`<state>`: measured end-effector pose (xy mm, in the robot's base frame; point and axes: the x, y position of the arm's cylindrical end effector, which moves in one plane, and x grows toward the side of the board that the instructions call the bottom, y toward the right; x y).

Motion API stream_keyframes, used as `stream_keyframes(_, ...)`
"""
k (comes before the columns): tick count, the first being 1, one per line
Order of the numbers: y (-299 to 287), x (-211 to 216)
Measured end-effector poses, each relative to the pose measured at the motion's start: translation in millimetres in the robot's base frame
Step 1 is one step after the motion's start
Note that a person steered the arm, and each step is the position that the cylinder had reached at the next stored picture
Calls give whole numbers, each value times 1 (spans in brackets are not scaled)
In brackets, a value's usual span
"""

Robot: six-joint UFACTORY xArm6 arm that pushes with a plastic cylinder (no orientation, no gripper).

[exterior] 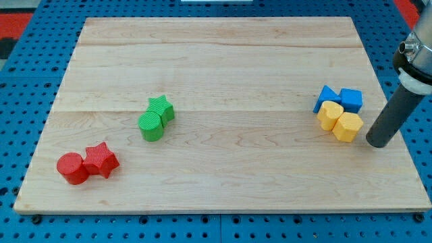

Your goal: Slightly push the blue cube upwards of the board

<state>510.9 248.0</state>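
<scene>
Camera view
Desk: pale wooden board (pixel 223 81) on a blue pegboard (pixel 27 101).
Claw: there is none; the arm ends in a straight dark rod.
My tip: (pixel 376 142), near the desk's right edge, just right of the yellow hexagonal block (pixel 348 126); whether they touch I cannot tell.
Blue cube: (pixel 351 99), close to the right edge, at the top right of a tight cluster, above the yellow hexagonal block.
Cluster mates: a blue triangular block (pixel 326 98) to its left, a yellow rounded block (pixel 330 115) below that.
Middle-left: green star block (pixel 160 108) touching a green cylinder (pixel 151 126).
Bottom-left corner: red cylinder (pixel 72 168) beside a red star block (pixel 101 159).
</scene>
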Motion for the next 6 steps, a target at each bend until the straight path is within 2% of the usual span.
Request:
stream_keyframes(2, -4, -28)
stream_keyframes(4, -5, -30)
stream_keyframes(6, 3, -12)
